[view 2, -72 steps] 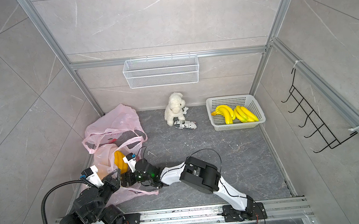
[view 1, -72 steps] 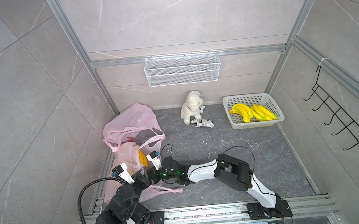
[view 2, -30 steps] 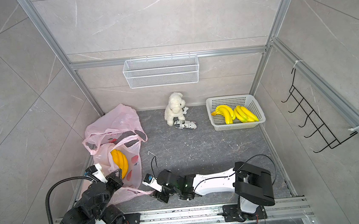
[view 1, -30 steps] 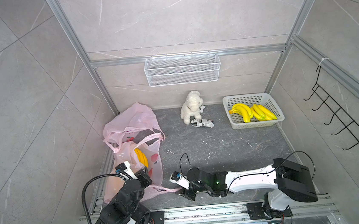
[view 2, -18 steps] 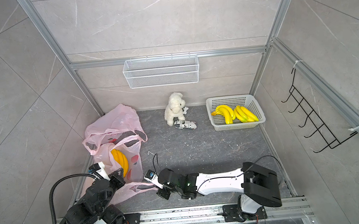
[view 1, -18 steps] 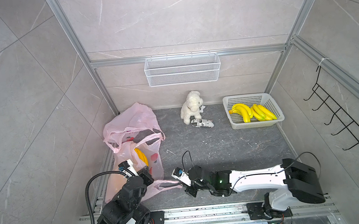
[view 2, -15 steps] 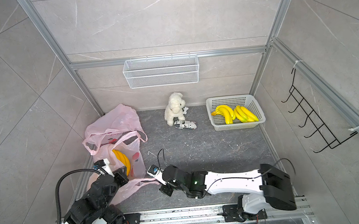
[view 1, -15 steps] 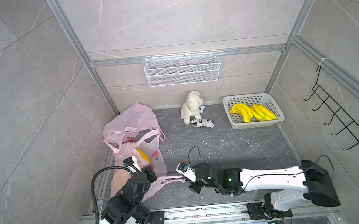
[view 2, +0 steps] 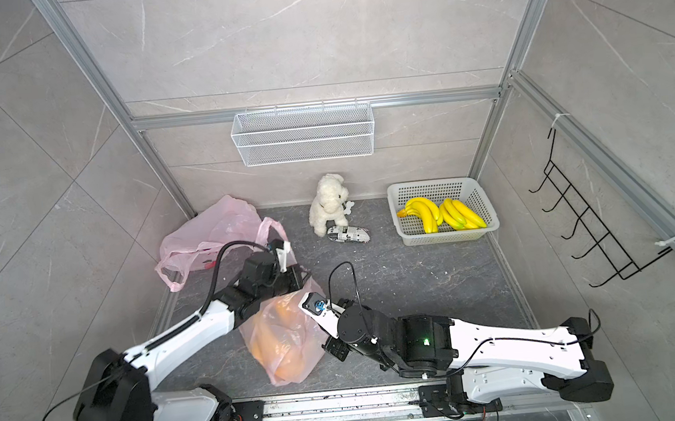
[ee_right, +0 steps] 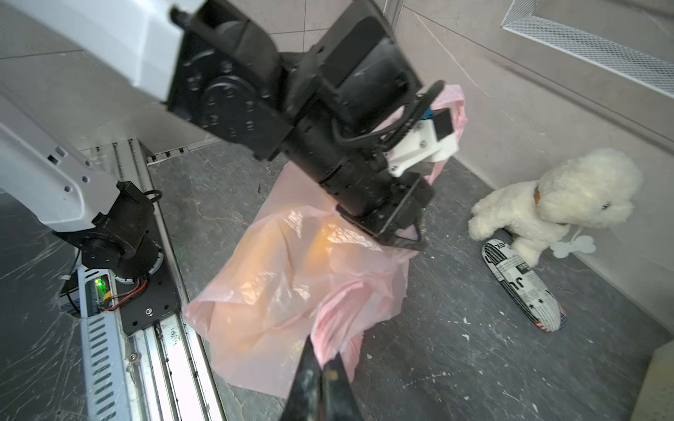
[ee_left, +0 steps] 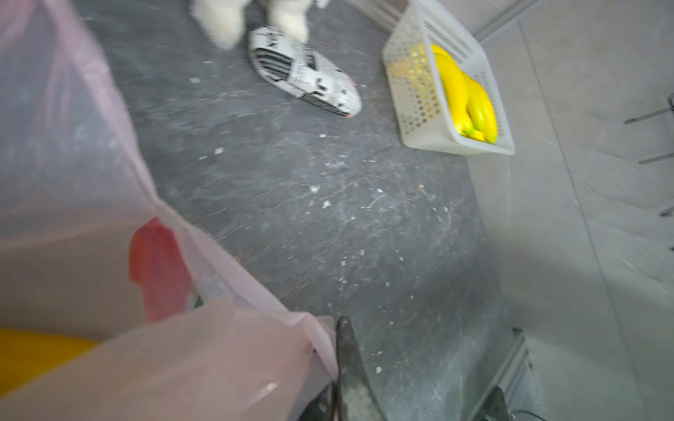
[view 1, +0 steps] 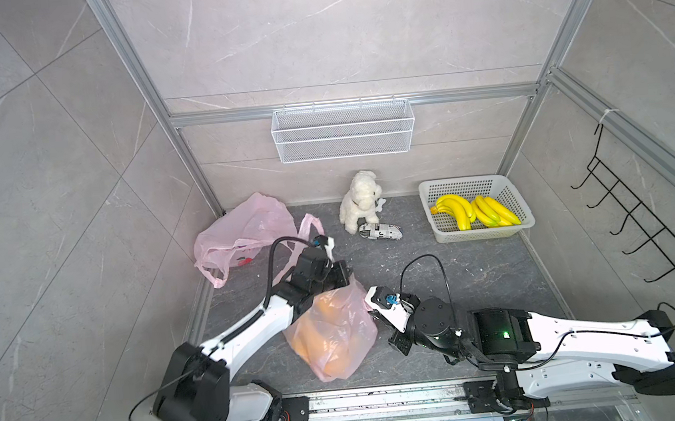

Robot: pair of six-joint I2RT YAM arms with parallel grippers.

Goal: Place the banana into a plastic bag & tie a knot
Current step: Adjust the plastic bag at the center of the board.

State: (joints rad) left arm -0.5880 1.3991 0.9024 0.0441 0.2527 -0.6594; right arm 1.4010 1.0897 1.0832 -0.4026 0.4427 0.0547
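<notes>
A pink plastic bag [view 1: 332, 337] hangs between both arms near the front of the floor. The banana [view 1: 325, 329] shows yellow-orange through it in both top views and in the right wrist view [ee_right: 277, 255]. My left gripper [view 1: 339, 278] is shut on the bag's upper edge; in the left wrist view its dark fingers [ee_left: 344, 350] pinch the pink film. My right gripper [ee_right: 322, 359] is shut on a bunched strip of the bag at its right side. In a top view the right wrist [view 2: 323, 308] covers its fingertips.
A second pink bag [view 1: 242, 232] lies crumpled at the back left corner. A white plush dog [view 1: 360, 201] and a printed slipper [view 1: 379, 231] sit at the back. A white basket [view 1: 462, 182] of bananas stands back right. A wire shelf [view 1: 344, 136] hangs on the wall.
The bag with the banana has come away from the left wall toward the middle. The left arm stretched forward with it. The right gripper closed on the bag's edge and drew rightward.
</notes>
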